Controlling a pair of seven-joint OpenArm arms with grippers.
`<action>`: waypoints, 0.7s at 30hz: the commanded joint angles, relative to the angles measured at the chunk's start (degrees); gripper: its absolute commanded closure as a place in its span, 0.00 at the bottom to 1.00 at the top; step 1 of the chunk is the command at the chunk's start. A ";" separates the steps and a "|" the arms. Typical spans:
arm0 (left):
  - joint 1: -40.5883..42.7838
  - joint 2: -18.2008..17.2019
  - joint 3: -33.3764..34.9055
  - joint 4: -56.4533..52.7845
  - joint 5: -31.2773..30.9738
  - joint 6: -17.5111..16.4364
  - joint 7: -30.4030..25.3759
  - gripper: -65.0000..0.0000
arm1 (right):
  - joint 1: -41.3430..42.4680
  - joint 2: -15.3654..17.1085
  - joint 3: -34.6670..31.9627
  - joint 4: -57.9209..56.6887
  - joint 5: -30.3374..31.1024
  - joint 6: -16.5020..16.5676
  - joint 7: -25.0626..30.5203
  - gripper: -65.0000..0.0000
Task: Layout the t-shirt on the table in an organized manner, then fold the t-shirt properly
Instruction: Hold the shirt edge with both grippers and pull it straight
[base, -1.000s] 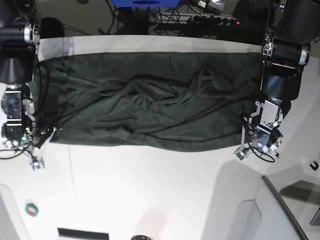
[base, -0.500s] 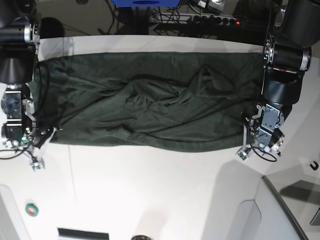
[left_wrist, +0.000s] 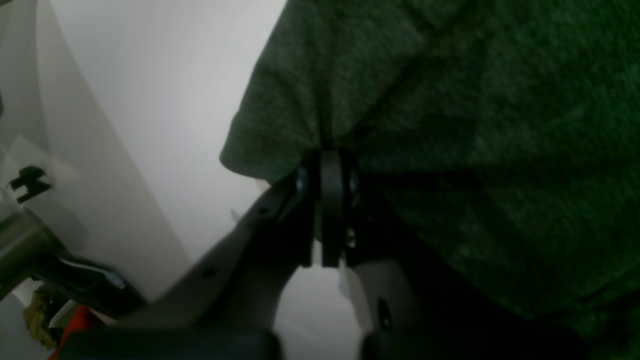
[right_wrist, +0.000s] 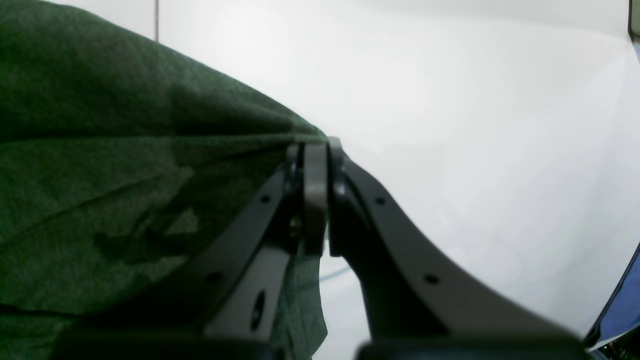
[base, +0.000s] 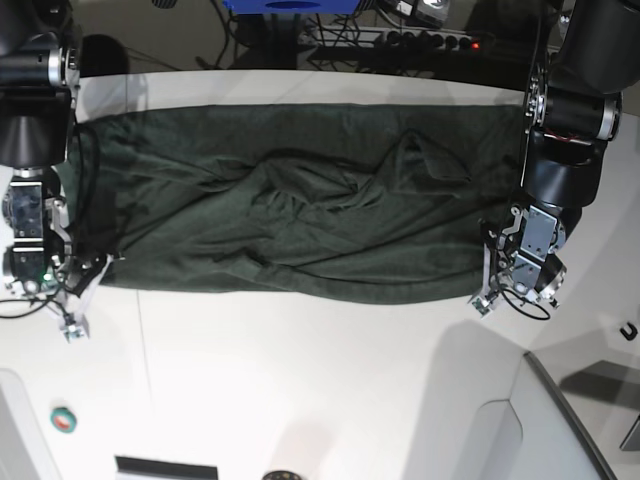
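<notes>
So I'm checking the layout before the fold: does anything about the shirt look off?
Yes. The shirt lies in a long band on the table, but its middle is bunched into ridges and folds, not flat. Both grippers, left and right, are shut on its near corners.

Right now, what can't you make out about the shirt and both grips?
- Left gripper: fingertips buried in the shirt; left wrist view doesn't show how many layers are pinched.
- Right gripper: shut at the shirt's edge; its own fingers hide the hem in the right wrist view.
- Base view: sleeves and collar lost in the dark rumpled folds.
- Table: cut off by the frame.
</notes>
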 joint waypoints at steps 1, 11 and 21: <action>-1.22 -0.77 -0.33 0.91 -0.05 -0.01 0.27 1.00 | 1.60 0.92 0.01 0.82 -0.41 -0.07 0.59 1.00; 0.54 -6.22 -0.24 20.51 -20.00 -0.01 12.58 1.00 | 1.60 0.75 0.01 1.35 -0.41 -0.07 0.50 1.00; 2.30 -6.40 -12.72 26.84 -20.09 0.16 13.98 1.00 | 3.53 0.66 -0.08 6.45 -0.41 -0.07 0.42 1.00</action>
